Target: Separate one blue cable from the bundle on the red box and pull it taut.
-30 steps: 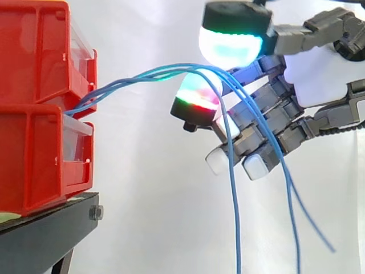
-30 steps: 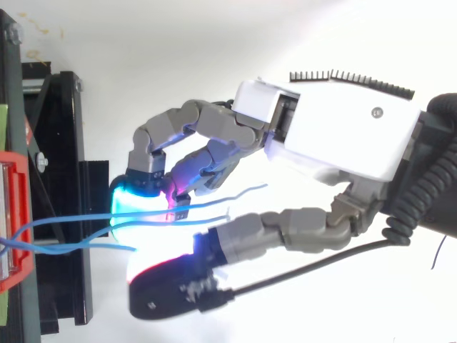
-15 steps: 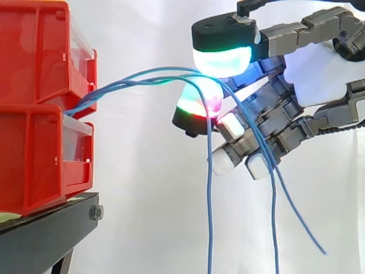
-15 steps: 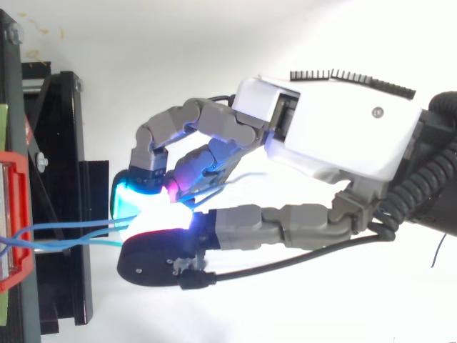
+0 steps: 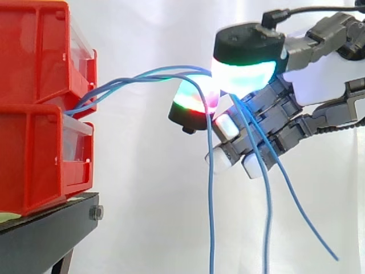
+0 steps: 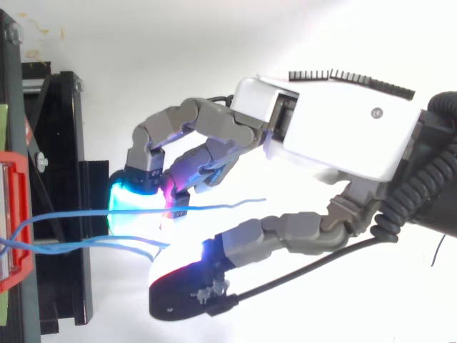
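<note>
1. blue cables [image 5: 137, 77] arch from the red box [image 5: 40, 57] over the robot hand [image 6: 335, 121], ends dangling slack.
2. grip on one? can't tell; likely draped there for singling out.

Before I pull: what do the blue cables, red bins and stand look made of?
Blue cables: probably plastic-sheathed wire, smooth; thin, drooping in soft curves. Red bins: moulded plastic, slightly glossy, with crisp moulded rims. Stand: black, likely painted metal; a bolt sits in its edge.
</note>
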`<state>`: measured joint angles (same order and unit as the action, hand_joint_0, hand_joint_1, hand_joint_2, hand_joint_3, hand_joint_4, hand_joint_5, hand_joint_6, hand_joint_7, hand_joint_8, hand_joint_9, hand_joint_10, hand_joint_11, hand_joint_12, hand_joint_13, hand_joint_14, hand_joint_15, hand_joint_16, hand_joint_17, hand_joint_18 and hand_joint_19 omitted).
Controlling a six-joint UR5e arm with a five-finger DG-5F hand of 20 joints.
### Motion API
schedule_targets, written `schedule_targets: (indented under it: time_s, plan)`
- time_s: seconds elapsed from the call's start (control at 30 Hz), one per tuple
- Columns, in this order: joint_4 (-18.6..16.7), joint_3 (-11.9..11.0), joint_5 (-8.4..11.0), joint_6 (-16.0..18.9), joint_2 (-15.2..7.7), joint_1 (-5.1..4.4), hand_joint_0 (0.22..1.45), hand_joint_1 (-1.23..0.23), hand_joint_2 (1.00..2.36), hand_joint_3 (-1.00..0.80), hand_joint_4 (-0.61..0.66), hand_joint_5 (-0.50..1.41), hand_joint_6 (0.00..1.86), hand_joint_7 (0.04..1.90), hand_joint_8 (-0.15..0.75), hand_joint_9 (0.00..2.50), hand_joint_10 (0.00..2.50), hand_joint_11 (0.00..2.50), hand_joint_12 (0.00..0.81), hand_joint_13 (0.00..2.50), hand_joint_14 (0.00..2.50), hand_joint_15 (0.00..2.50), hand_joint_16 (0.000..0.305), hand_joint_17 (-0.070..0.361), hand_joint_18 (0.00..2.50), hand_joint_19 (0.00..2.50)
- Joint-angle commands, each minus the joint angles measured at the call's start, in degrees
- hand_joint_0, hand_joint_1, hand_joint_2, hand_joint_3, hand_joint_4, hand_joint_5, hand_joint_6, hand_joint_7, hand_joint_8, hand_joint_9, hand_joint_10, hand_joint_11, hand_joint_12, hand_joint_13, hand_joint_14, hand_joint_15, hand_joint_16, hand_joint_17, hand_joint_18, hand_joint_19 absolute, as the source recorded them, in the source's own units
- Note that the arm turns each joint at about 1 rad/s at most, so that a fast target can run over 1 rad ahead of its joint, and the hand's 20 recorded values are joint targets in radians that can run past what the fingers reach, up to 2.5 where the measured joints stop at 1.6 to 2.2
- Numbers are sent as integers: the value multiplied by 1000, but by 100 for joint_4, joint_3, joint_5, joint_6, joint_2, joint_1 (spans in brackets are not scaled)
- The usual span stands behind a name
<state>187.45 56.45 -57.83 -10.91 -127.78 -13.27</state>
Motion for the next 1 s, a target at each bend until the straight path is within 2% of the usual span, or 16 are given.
schedule_targets:
  time_s: [0.0,0.07,0.17,0.27,0.4,0.67,0.83,0.93,0.97]
  plan:
    - [-6,7,0,-8,-2,0,525,-785,1000,-500,159,-165,854,1003,333,860,16,871,405,754,13,427,47,106,811,479]
    - [-6,7,0,-8,7,0,485,-614,1000,-500,168,-150,845,1023,355,911,14,841,422,775,12,431,51,114,833,494]
    - [-6,7,0,-8,-2,0,503,-451,1000,-500,146,-145,833,1006,356,936,18,833,420,786,14,432,49,111,820,511]
    - [-6,7,0,-26,-2,0,544,-409,1001,-487,135,-142,817,1013,347,944,16,839,410,789,13,439,47,105,796,536]
    - [-6,-2,0,-34,-2,0,569,-417,1004,-439,124,-134,803,1037,342,965,16,829,403,800,13,443,46,104,800,543]
    - [-41,-2,0,-307,-2,0,565,-750,1015,-193,158,-176,857,1008,353,913,15,904,423,799,14,441,50,114,845,501]
    - [-129,-2,9,-544,-2,9,573,-763,1015,-178,166,-177,863,998,358,907,13,896,430,801,13,444,51,116,853,495]
    - [-138,-2,44,-694,-2,9,556,-705,1013,-293,163,-173,869,1002,341,904,15,897,411,786,13,443,47,107,815,528]
    - [-147,-2,114,-808,7,9,552,-674,1012,-306,164,-170,867,1007,341,910,16,884,410,788,13,445,48,107,816,520]
